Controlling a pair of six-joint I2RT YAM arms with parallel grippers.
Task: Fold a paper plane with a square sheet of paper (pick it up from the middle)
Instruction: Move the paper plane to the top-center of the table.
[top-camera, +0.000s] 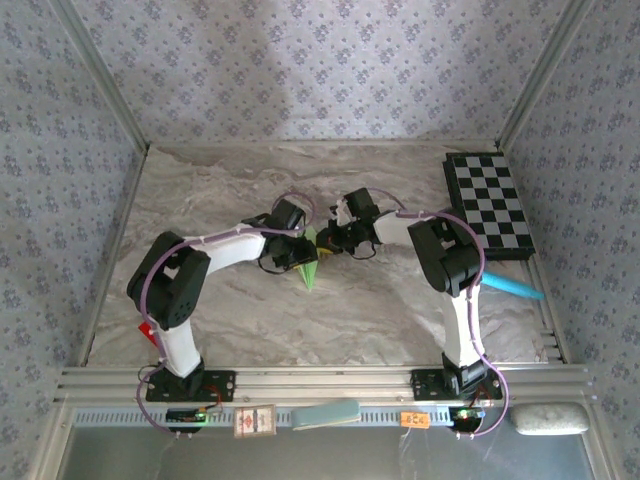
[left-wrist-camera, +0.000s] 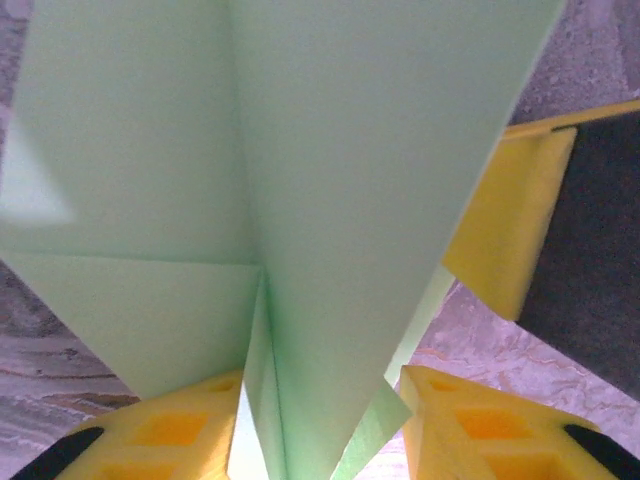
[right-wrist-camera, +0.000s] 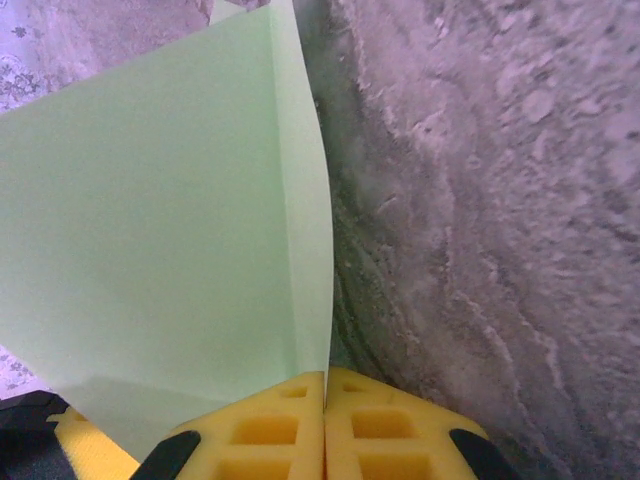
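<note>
The pale green paper plane (top-camera: 311, 262) is held above the middle of the marble table, its point aimed toward the near edge. My right gripper (top-camera: 336, 241) is shut on the paper plane's (right-wrist-camera: 170, 240) edge, and its yellow fingers (right-wrist-camera: 270, 430) meet on the sheet with no gap. My left gripper (top-camera: 296, 251) is open. Its yellow fingers (left-wrist-camera: 170, 430) stand well apart on either side of the plane's (left-wrist-camera: 340, 200) centre crease, which hangs down between them. A finger (left-wrist-camera: 505, 220) of the right gripper appears at the right of the left wrist view.
A black-and-white checkerboard (top-camera: 490, 205) lies at the back right. A light-blue strip (top-camera: 512, 288) rests below it beside the right arm. On the front rail sit a pale card (top-camera: 326, 414), a small label (top-camera: 255, 421) and a grey pad (top-camera: 550, 418). Patterned walls enclose the table.
</note>
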